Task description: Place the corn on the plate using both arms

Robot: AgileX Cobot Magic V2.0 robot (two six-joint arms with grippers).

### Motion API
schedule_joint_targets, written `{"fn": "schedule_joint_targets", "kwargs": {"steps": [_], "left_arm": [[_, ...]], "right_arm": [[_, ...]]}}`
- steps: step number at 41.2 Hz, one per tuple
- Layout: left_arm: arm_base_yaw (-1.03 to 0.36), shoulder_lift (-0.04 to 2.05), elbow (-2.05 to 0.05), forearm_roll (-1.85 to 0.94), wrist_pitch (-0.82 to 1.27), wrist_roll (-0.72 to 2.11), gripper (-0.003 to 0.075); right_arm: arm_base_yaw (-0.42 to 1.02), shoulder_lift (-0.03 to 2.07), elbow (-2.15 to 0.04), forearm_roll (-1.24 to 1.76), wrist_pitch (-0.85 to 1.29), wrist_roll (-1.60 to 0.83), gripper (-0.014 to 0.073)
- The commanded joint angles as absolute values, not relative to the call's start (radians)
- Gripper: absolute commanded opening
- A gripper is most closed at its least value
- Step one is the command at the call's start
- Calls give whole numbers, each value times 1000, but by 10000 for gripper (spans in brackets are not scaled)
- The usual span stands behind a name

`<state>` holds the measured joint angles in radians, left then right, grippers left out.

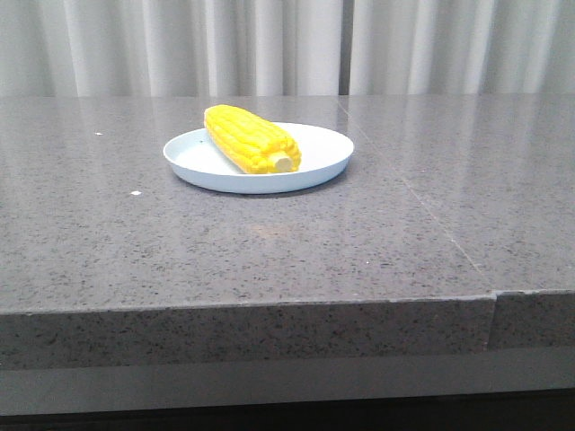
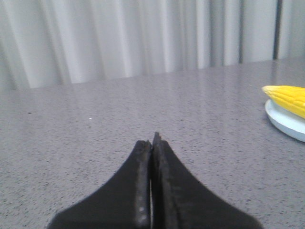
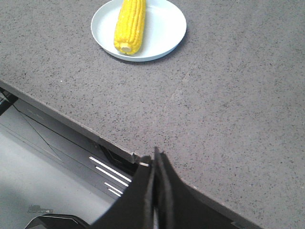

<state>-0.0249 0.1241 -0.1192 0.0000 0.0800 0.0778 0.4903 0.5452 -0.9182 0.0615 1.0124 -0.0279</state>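
Observation:
The yellow corn (image 1: 250, 138) lies on the pale blue-white plate (image 1: 328, 148) near the middle of the grey table, its pale stub end toward me. Neither arm shows in the front view. In the left wrist view my left gripper (image 2: 152, 143) is shut and empty low over the table, and the corn's tip (image 2: 287, 98) and the plate's edge (image 2: 283, 121) show off to one side, well apart from it. In the right wrist view my right gripper (image 3: 156, 157) is shut and empty over the table's front edge, far from the corn (image 3: 130, 25) and the plate (image 3: 164, 33).
The grey speckled stone table (image 1: 269, 242) has a seam (image 1: 422, 206) running across its right part. White curtains (image 1: 269, 45) hang behind it. The right wrist view shows the table's front edge (image 3: 57, 112) with grey floor and cabling below it.

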Motion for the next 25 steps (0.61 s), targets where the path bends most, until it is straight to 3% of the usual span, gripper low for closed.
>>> {"fn": "schedule_joint_targets", "kwargs": {"steps": [1, 10, 25], "left_arm": [[-6, 76, -88, -6, -53, 67, -20], [11, -28, 10, -13, -135, 67, -20], [11, -25, 7, -13, -114, 67, -20]], "right_arm": [[489, 550, -942, 57, 942, -29, -68], [489, 550, -942, 57, 942, -29, -68], [489, 553, -942, 57, 941, -29, -68]]}}
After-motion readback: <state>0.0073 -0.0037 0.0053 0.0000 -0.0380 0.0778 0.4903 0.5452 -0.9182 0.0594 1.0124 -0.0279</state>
